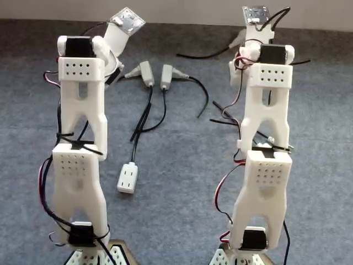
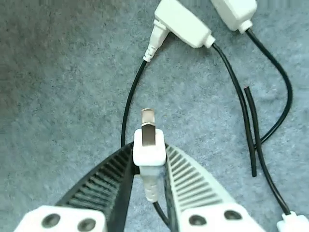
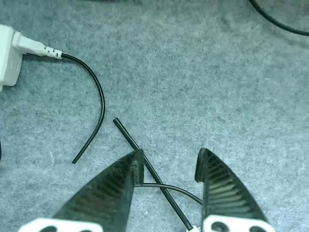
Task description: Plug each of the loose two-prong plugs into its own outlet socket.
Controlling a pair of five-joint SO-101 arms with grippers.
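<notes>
Two white robot arms stand side by side on a grey carpeted tabletop [image 1: 182,165], the left arm [image 1: 83,110] and the right arm [image 1: 267,110] both bent forward over a scatter of black cords and white fittings. The left gripper [image 2: 148,153] is pinched on a white two-prong plug [image 2: 149,140], its ribbed fingers [image 2: 190,181] pressing the flanks of the plug body, apparently so the front end stays free to enter a slot. The right gripper [image 3: 169,159] hangs with its jaws partly open and nothing between them, low over the carpet, seemingly placed to take a cord of its own. A triple outlet [image 1: 128,178] lies between the arms, nearer their bases and well apart from the held plug. Closer to the left gripper sit two white cord-end blocks, the nearer block [image 1: 146,72] and the second block [image 1: 166,76], side by side but not touching; these are probably the sockets, though their slotted faces cannot be made out. The plug is near the nearer block, apart from it, not yet inserted. Its prongs [image 2: 147,121] jut forward, roughly toward that block's cord end. A loose black cord [image 3: 145,164] crosses the carpet beneath the open right jaws.
</notes>
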